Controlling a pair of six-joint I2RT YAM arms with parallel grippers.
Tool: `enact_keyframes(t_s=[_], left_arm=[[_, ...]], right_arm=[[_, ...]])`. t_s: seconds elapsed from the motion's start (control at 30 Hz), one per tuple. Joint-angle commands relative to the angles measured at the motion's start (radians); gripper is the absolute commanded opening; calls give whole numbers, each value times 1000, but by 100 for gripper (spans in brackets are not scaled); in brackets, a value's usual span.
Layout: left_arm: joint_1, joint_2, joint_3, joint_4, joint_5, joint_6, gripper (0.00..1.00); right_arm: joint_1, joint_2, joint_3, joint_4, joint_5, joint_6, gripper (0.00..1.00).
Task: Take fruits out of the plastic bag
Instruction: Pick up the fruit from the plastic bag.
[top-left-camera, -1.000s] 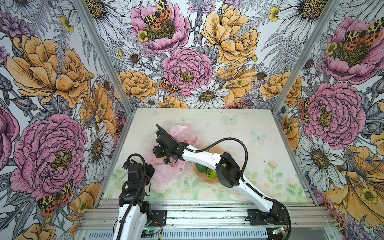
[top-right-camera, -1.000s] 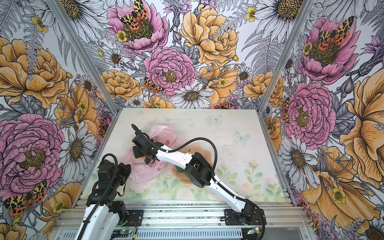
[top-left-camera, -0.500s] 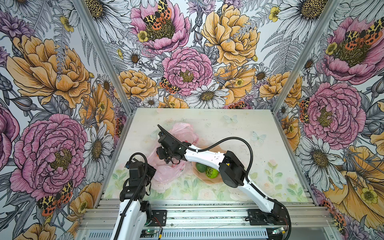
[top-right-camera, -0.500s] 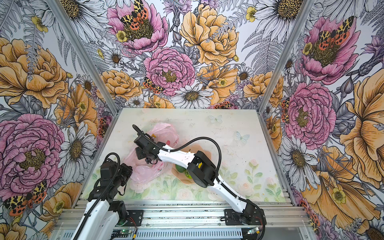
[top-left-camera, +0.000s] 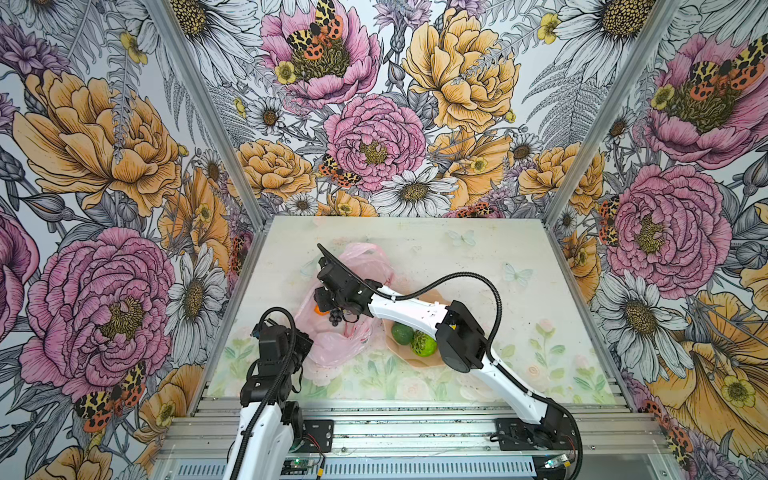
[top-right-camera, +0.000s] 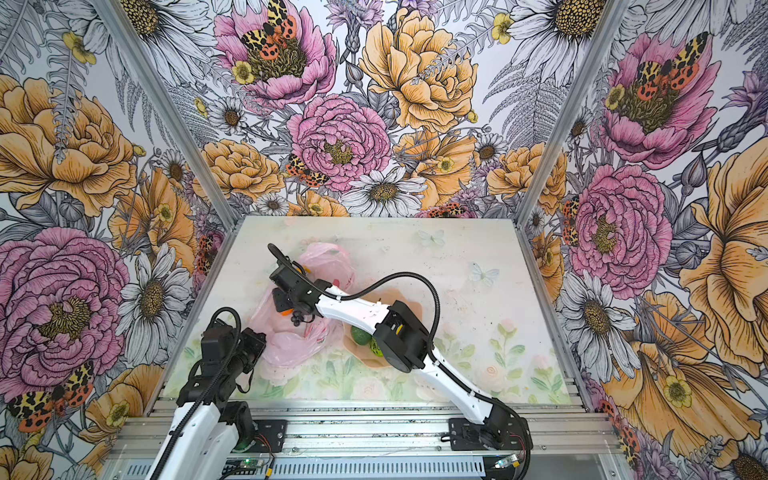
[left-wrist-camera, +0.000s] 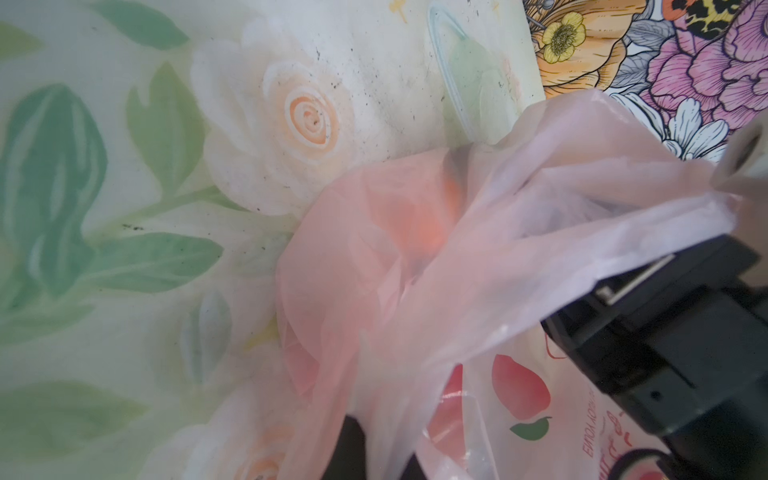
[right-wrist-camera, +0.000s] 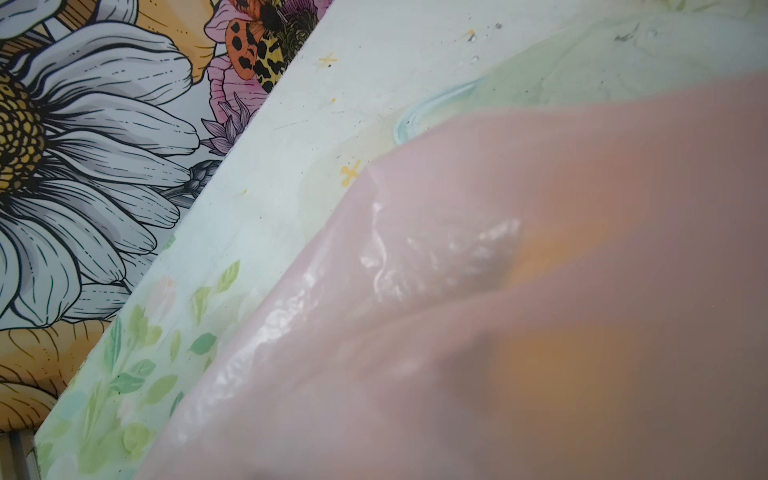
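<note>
Bag (top-left-camera: 332, 352) lies crumpled on the counter (top-left-camera: 478, 257), beside the dish (top-left-camera: 409, 364) holding avocado (top-left-camera: 401, 333) and lime ball (top-left-camera: 424, 344), already out; grapes (top-left-camera: 335, 318) and orange piece (top-left-camera: 318, 308) sit under the right hand (top-left-camera: 328, 301), grip unclear; left hand (top-left-camera: 306, 347) pinches the bag's edge

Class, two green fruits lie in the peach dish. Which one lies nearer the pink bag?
The dark green avocado; the brighter lime-green ball sits beside it, on the side away from the bag.
</note>
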Motion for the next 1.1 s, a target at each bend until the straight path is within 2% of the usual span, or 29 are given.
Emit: enact_keyframes(t_s=[0.0,0.13,0.4,0.5,0.87,1.07], left_arm=[[-6,-10,-10,14,23,5,0],[-9,-8,-6,14,15,10,0],[-8,39,15,33,-7,36,0],[-9,78,28,60,-12,45,0],[-10,201,68,156,-37,84,0],[51,352,143,250,21,116,0]], right_arm=[[-17,55,57,0,9,8,42],[-20,83,110,0,-27,8,36],[-19,90,142,-1,-78,22,8],[-18,75,139,-1,-86,22,2],[-13,-38,86,0,-110,10,0],[-13,-141,29,1,-138,-5,0]])
